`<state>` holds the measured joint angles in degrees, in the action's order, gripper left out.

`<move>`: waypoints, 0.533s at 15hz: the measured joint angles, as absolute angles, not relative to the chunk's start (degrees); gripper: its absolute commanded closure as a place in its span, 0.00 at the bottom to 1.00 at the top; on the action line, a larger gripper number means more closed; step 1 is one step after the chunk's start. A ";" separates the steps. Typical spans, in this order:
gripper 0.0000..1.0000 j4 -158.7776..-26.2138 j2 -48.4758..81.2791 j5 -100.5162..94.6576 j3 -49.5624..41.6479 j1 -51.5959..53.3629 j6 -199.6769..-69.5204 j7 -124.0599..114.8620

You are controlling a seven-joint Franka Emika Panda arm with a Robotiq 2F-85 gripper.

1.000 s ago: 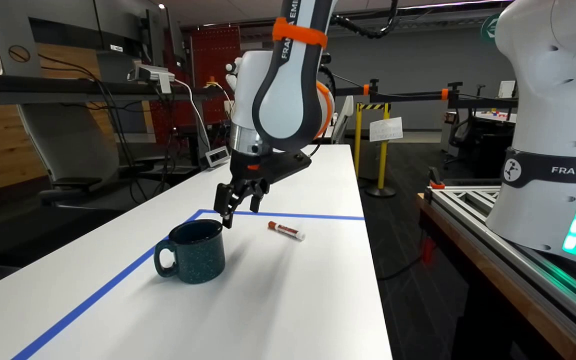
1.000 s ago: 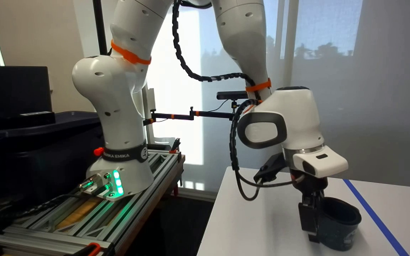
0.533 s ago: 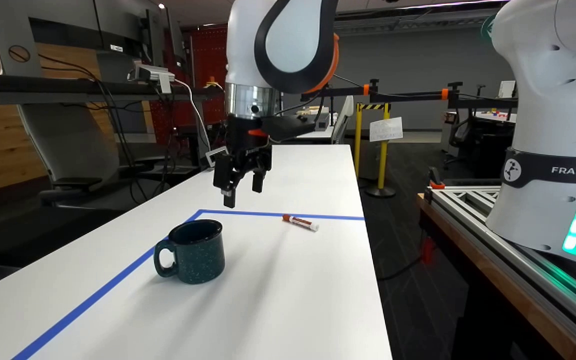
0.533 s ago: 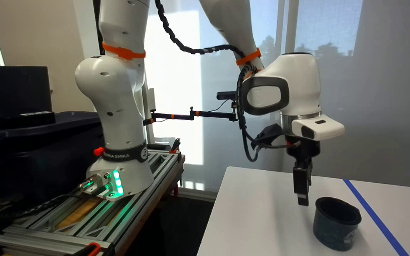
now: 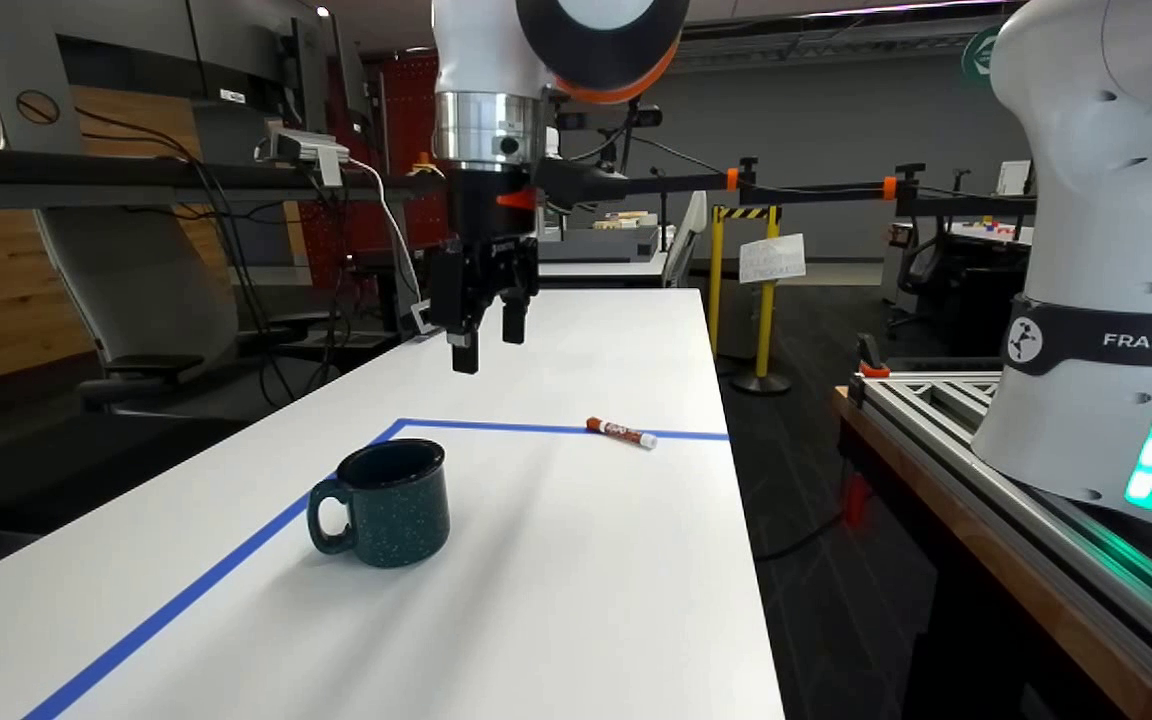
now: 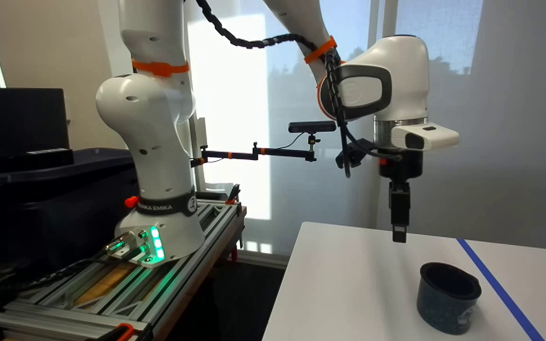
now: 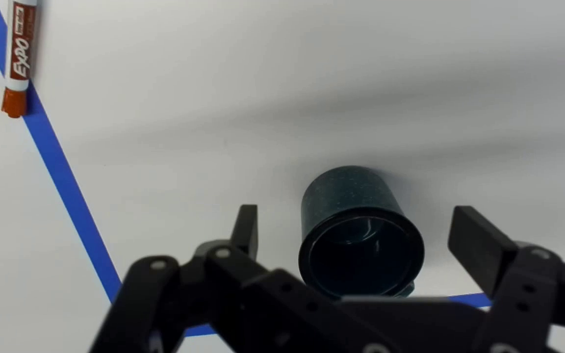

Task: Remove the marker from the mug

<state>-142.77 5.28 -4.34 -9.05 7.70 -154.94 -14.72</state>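
Soft shadows across the table (image 5: 656, 600)

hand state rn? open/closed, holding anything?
Black two-fingered hand: open, holding nothing; the slim white marker with brown-red label and cap, and the squat speckled dark teal mug, are both clear of it.

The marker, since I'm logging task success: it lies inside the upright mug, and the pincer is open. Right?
Not quite: the wrist view shows the marker outside the upright mug, lying partly over the blue tape; the pincer is open.
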 measured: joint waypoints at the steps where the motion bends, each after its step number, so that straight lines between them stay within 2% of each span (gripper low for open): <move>1: 0.00 -142.77 4.74 -4.94 -8.28 7.13 -154.65 -14.39; 8: 0.00 -142.79 3.96 -5.77 -7.33 6.25 -153.88 -14.16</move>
<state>-142.79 3.96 -5.77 -7.33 6.25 -153.88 -14.16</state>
